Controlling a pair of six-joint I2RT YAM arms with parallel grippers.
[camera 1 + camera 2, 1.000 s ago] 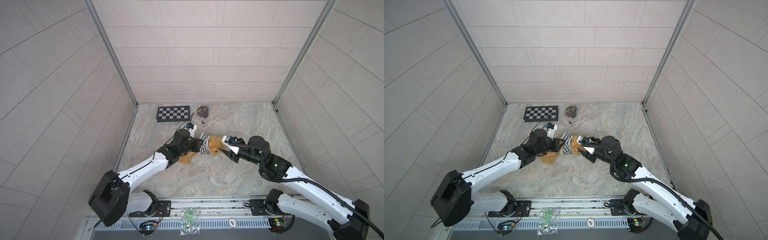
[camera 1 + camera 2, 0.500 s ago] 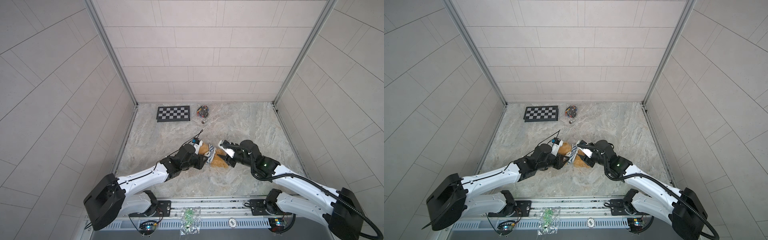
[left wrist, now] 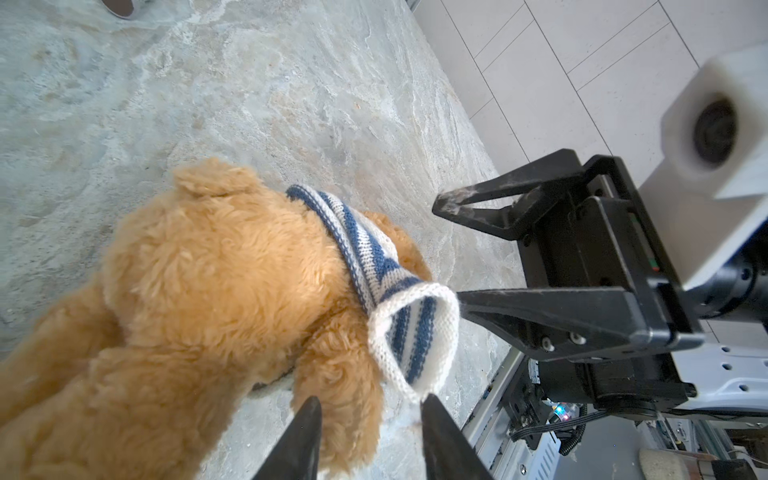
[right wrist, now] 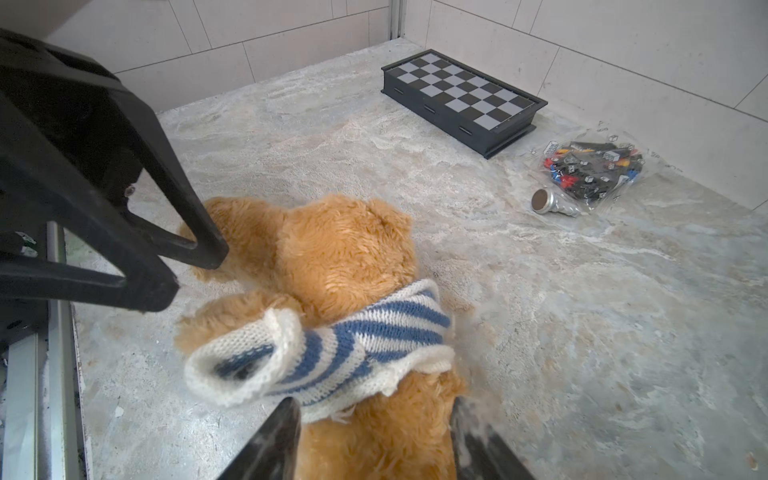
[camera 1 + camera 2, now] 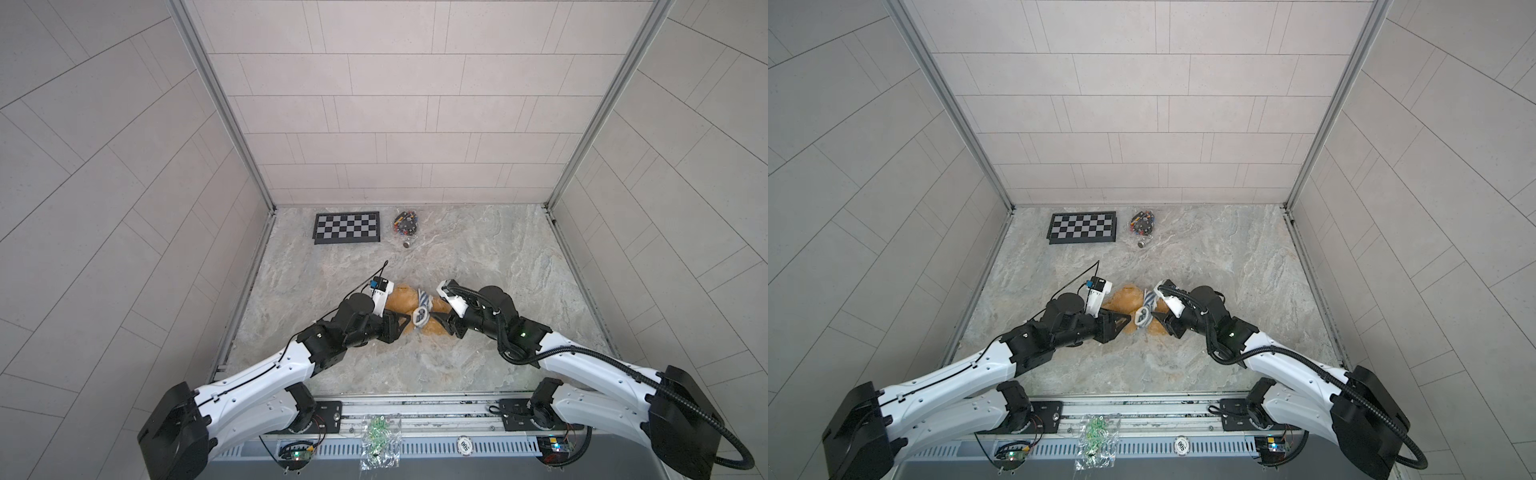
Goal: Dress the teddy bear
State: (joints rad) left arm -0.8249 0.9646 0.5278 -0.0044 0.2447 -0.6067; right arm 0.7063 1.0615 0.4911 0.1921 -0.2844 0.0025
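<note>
We see the teddy bear (image 5: 400, 300) (image 5: 1127, 299) lying on the marbled surface (image 5: 478, 257) just below the centre of both top views. A striped shirt (image 3: 365, 245) is bunched around it. The left gripper (image 3: 370, 405) stands partly open beside one limb, gripping nothing. The right gripper (image 4: 376, 415) gapes wider around the bear's body without clamping it.

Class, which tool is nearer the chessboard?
Left. The left tool is at the teddy bear's left side, toward the back-left chessboard. The right tool is at its right side, farther.
</note>
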